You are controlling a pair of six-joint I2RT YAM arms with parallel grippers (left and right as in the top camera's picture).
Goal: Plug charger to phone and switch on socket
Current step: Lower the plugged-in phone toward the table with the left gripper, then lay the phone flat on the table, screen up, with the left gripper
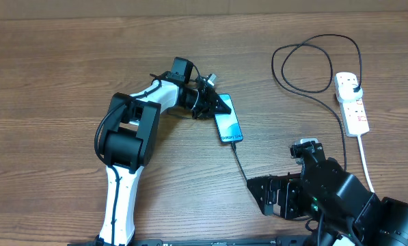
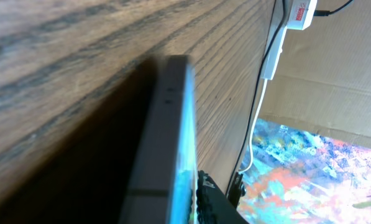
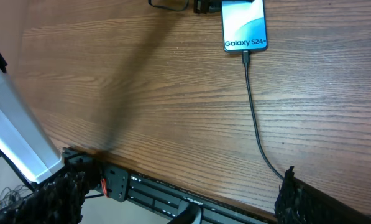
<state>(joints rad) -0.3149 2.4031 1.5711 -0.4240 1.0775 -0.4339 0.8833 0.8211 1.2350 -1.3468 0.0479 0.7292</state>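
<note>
The phone (image 1: 228, 125) lies at mid-table with its teal screen lit and facing up (image 3: 244, 25). The black charger (image 1: 239, 160) is plugged into the phone's near end, and its cable (image 3: 255, 118) runs toward the front edge. Its black plug (image 1: 352, 85) sits in the white socket (image 1: 352, 102) at the right. My left gripper (image 1: 221, 106) straddles the phone's far end. In the left wrist view the phone's side edge (image 2: 166, 149) fills the gap, and one finger (image 2: 211, 200) lies close against the screen; I cannot see whether it presses. My right gripper (image 1: 258, 197) stands wide open near the front edge, holding nothing (image 3: 176, 199).
The socket's thick white cord (image 1: 364, 160) runs to the front edge. The charger's cable makes a big loop (image 1: 306, 65) at the back right. A black rail (image 3: 166, 194) lines the table's front edge. Cardboard (image 2: 334, 68) stands beyond the table's right side.
</note>
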